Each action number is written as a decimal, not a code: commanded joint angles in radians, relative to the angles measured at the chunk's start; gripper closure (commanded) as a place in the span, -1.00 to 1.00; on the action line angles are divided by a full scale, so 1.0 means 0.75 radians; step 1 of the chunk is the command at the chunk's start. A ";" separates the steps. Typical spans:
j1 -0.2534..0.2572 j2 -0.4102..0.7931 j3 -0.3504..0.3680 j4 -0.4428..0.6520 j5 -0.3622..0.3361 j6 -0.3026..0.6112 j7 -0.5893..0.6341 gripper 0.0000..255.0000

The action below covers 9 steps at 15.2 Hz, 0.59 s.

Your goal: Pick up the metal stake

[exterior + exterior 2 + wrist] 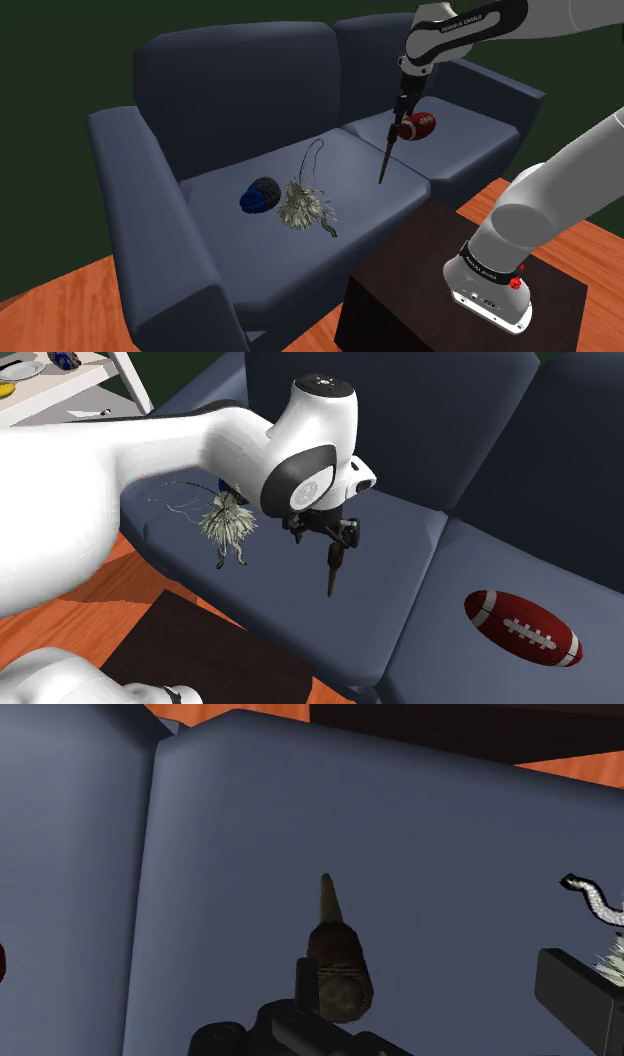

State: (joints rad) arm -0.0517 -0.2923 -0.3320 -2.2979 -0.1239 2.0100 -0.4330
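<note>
The stake [390, 150], right of the frame's centre, looks stiff, heavy and slick; best held at its thick head; whether the gripper [402, 108] clamps it I cannot tell

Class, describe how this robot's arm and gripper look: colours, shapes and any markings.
The arm is rounded white links with dark joint bands, light lettering on the bands and a red spot near its base. The gripper is all black.

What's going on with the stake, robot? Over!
Gripper above sofa cushion. Stake upright at gripper, point down. Football and feathery tuft well aside, nothing blocking. Over.
</note>
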 commanded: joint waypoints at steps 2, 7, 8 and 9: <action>0.003 0.159 -0.055 0.076 0.054 0.089 -0.096 -1.00; 0.001 0.221 -0.068 0.047 0.078 0.177 -0.124 -1.00; 0.001 0.229 -0.069 0.037 0.080 0.195 -0.126 -1.00; 0.001 0.238 -0.071 0.027 0.083 0.214 -0.128 -1.00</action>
State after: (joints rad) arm -0.0502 -0.1194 -0.3830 -2.2702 -0.0632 2.1567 -0.5258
